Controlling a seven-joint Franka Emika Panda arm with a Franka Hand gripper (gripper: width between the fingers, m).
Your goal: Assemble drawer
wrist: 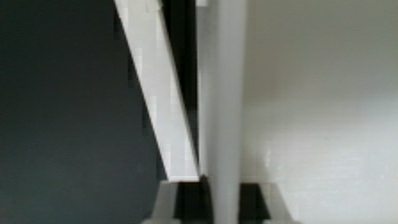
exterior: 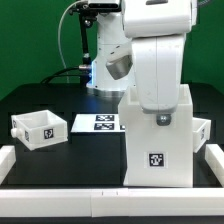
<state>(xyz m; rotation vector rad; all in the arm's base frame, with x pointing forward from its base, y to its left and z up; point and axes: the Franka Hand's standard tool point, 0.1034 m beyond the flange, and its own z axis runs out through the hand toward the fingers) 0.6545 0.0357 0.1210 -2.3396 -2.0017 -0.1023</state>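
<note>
Evidently my fingers (wrist: 217, 205) straddle one wall of the tall matte white plastic drawer shell (exterior: 140, 135) on the table (exterior: 60, 165), likely to shift it; clamped or not, I cannot tell.

The box shell (exterior: 158, 150) and loose tray (exterior: 38, 128) look like matt white plastic, smooth and without shine. The worktop (exterior: 60, 165) is dull black, and the arm's casing (exterior: 150, 50) is white too — glossier.

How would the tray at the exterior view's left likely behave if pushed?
The tray looks thin-walled and open, so it is probably light. It sits low and flat on the table, so it would likely slide rather than tip.
</note>
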